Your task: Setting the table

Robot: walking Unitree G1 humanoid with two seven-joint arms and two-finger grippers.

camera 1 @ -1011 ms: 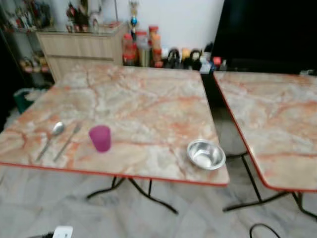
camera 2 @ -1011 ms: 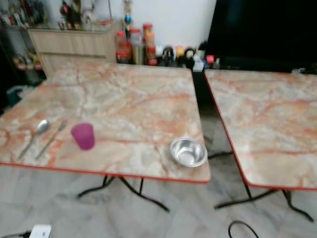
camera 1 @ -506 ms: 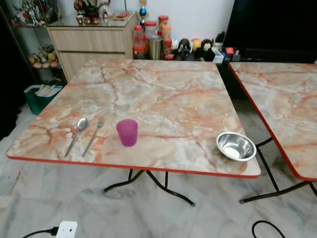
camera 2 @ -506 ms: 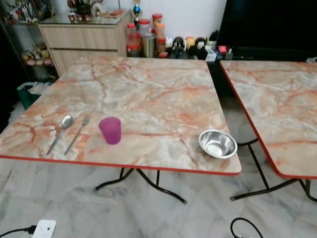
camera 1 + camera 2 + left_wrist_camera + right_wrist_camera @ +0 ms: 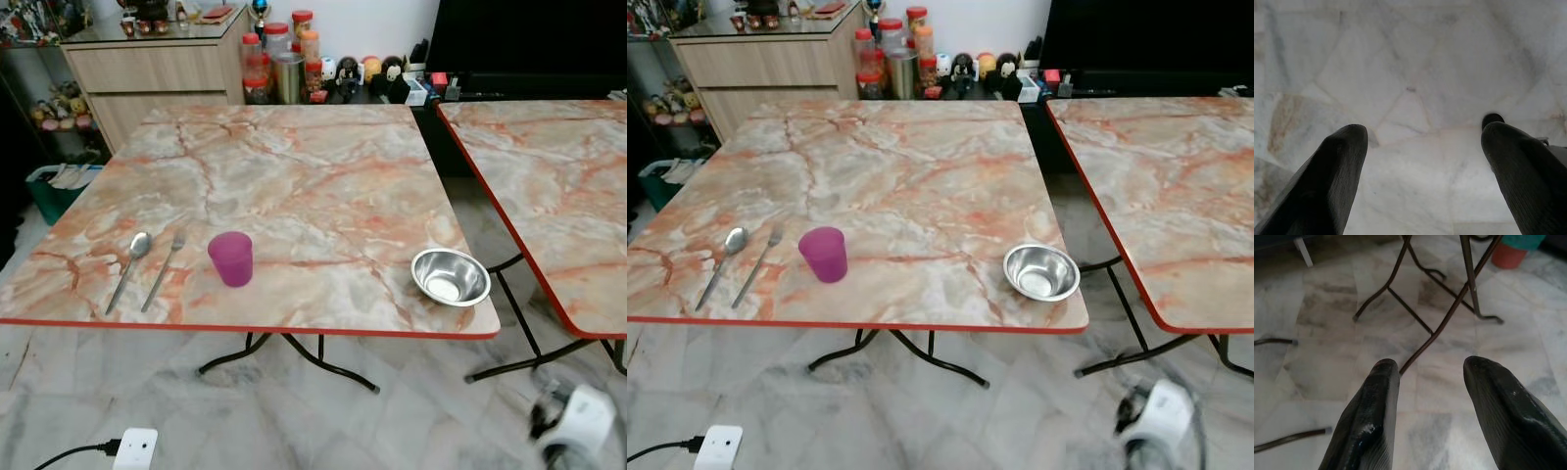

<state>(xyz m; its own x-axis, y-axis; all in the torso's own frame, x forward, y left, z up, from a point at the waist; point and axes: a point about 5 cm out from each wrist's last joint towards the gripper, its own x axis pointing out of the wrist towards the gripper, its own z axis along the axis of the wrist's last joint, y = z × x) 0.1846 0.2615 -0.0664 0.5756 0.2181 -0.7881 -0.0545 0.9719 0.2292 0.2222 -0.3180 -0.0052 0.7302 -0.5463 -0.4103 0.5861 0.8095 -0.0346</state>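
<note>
Marble-patterned with a red edge, the table (image 5: 294,176) in the head views carries a spoon (image 5: 129,267) and fork (image 5: 165,268) side by side near its left front, a purple cup (image 5: 231,258) just right of them, and a steel bowl (image 5: 450,277) at the right front corner; no writing is legible on the jars (image 5: 279,69) behind. The left wrist view shows the left claw (image 5: 1420,176) spread wide and empty above the pale stone floor (image 5: 1415,78). The right wrist view shows the right claw (image 5: 1427,406) likewise released, above floor tiles and dark metal table legs (image 5: 1449,298).

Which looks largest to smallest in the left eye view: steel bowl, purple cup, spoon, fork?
1. steel bowl
2. purple cup
3. spoon and fork: thin, alike in length, so unranked; each looks longer than the cup is tall.
</note>
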